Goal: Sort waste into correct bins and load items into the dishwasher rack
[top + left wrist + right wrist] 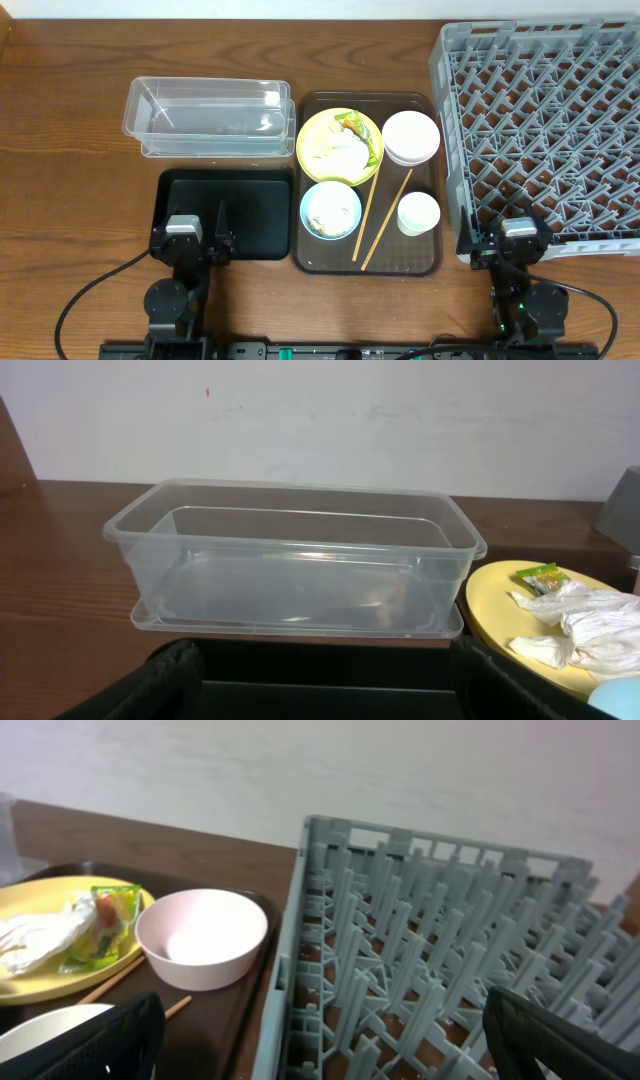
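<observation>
Dial set on the overhead view, twelve at the table's far edge.

Left gripper (322, 685): parked at seven o'clock over the near edge of the black tray (255, 200); jaws spread wide, holding nothing. Right gripper (320, 1048): parked at five o'clock by the near-left corner of the rack (550, 110); jaws likewise wide apart, empty. By the look of things nothing is sorted or loaded yet; the rack is bare, and so is the clear tub (208, 117) at ten o'clock.

All task goods sit on the brown serving tray (425, 262) at centre. The yellow plate (312, 138), at the tray's eleven o'clock corner, carries the crumpled paper (340, 154) and the wrapper (358, 128), the two touching; the white bowl (411, 137) is at one o'clock; the light blue bowl (331, 210) is at seven, with whitish matter inside taken to be the rice (326, 218); the white cup (418, 213) is at four; the chopsticks (368, 205) lie slantwise between blue bowl and cup, flat on the tray.

Hazards noted:
- Paper and wrapper touch, so a pinch on one may drag the other into the wrong bin.
- The rice is too fine to pinch, so the bowl likely needs tipping; grains may scatter on the table (60, 150).
- The chopsticks are thin and lie flat, one just beside plate and blue bowl; fingers may slip or knock the crockery.
- The tub looks light and may slide if bumped.
- The rack pegs may snag a badly angled plate.
</observation>
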You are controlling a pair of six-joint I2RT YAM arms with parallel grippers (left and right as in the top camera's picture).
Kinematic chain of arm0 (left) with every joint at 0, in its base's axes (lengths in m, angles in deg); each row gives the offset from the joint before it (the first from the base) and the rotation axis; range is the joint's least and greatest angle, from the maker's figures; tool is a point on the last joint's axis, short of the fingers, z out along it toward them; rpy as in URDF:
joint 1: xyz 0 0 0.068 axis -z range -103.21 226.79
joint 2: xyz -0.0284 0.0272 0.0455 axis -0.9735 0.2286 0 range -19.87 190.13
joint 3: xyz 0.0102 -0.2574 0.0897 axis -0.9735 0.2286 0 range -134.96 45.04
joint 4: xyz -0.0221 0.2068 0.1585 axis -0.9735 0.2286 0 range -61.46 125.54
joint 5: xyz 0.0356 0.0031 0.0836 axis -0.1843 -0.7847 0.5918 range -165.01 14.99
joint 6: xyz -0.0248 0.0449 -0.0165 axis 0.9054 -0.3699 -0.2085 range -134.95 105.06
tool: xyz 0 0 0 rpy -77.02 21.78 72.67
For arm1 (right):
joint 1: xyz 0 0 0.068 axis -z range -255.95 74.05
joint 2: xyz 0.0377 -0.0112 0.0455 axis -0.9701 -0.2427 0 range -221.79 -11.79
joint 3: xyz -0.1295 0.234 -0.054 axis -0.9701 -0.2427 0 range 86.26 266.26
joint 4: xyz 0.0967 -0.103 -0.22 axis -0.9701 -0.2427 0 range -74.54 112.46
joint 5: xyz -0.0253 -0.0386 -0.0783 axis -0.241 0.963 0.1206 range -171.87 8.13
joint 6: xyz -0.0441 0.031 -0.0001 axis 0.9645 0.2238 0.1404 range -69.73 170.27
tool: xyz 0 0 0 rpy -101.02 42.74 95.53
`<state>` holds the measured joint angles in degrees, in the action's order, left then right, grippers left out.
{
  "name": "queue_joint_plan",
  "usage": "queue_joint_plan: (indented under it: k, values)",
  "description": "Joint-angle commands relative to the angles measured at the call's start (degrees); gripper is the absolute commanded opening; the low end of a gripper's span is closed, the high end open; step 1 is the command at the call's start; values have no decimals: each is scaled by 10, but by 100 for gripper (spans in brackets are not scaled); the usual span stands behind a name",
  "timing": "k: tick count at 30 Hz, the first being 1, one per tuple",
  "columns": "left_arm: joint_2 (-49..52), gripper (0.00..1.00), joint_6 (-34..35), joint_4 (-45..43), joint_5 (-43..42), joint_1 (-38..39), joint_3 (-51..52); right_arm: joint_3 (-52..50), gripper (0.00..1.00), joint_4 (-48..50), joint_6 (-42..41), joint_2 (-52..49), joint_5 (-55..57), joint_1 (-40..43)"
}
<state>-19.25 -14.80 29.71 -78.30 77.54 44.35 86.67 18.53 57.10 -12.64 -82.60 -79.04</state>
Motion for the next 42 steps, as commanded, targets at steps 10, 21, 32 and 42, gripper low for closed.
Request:
queue_joint_plan:
  k: [10, 21, 32, 42]
  values:
    - [142, 81, 28, 82, 5, -3, -119, 80, 99, -26, -87, -77, 53, -6]
    - [493, 81, 36, 327, -49, -3, -430, 369, 99, -242, -87, -395, 52, -6]
    - [701, 81, 51, 506, -126, -3, -655, 509, 99, -348, -85, -588, 42, -6]
    - [764, 81, 50, 308, -48, 129, -656, 509, 99, -345, -85, -588, 43, -6]
